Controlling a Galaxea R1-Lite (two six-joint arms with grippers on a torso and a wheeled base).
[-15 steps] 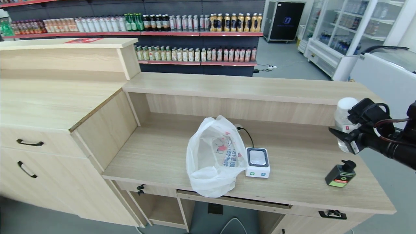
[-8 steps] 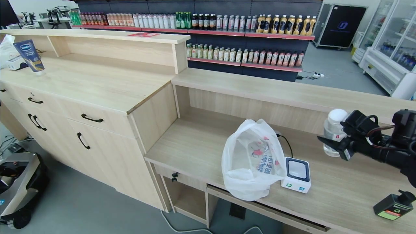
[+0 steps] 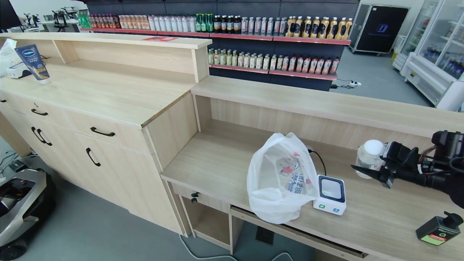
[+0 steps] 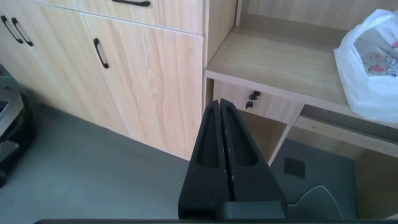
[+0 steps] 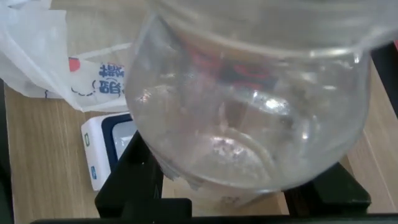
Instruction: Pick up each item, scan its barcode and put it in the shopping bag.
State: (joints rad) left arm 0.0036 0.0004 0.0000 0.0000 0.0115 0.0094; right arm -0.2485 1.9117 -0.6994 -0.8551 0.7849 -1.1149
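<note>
**Checkout counter, left to right.** A blue tube (image 3: 33,61) stands upright at the far left of the raised wooden counter (image 3: 108,94), right beside a white box.

The left gripper (image 4: 220,124) is clenched. Its two black fingers are pressed flat together with nothing between them. It hangs above desk level in front of the cabinet doors (image 4: 143,68).

On the lower desk (image 3: 217,159) stands the shopping bag (image 3: 281,177). It is white translucent plastic with red and blue print, and its mouth gapes open at the top.

Just beside the shopping bag, on its right, lies the white barcode scanner (image 3: 330,194). Its dark window faces up, and a black cable (image 3: 319,159) runs from behind it toward the back panel.

Right of the scanner, the right gripper (image 3: 366,167) grasps a clear plastic bottle (image 3: 372,148) with a white cap, one black finger on either side of its body. In the right wrist view the bottle's rounded base (image 5: 249,106) sits between the fingers. The scanner and the edge of the bag lie beyond it on the desk. Whether the bottle touches the desk cannot be told.

At the far right, near the front edge of the desk, a black pump bottle (image 3: 438,229) with a green and red label stands untouched.
</note>
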